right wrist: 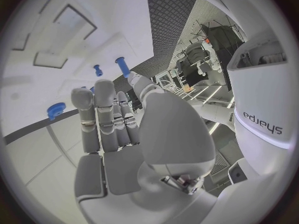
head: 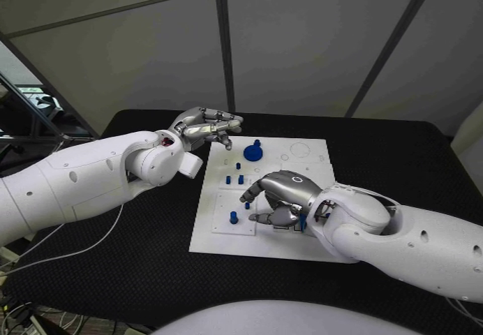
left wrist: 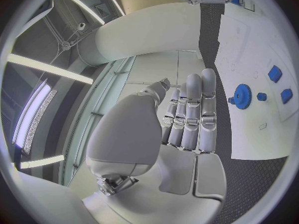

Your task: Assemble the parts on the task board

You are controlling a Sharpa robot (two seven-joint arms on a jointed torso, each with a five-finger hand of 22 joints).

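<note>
Board (head: 302,244): white plate mid-table on the black table (head: 121,279), long axis running away from the robot. Outlined recesses show at its far right corner.

Parts on it:
- Blue gear (head: 253,151) stands near the far edge, left of centre. The left wrist view shows it too (left wrist: 241,95), with toothed rim and centre hub.
- Small blue pegs (head: 234,180) stand upright in a cluster just nearer than the gear, toward the left edge.
- One more peg (head: 234,217) stands on the raised square sub-plate near the near left corner.
- Another blue piece (head: 302,222) sits under the right hand's fingers; shape mostly hidden.

Left hand (head: 206,130): at the board's far left corner, over the table just off the board, above the surface. Fingers curled inward and close together, nothing visible in them. The left wrist view (left wrist: 187,119) confirms it: fingers side by side, thumb alongside, no part in the palm. Not touching the gear.

Right hand (head: 280,197): over the middle of the board, palm down, fingers bent toward the sub-plate. Fingertips are high above the hidden blue piece; the hand neither grips it nor touches it. The right wrist view (right wrist: 118,129) shows the fingers extended toward the board, with two pegs (right wrist: 122,64) and a blue piece (right wrist: 55,110) beyond the tips.
</note>
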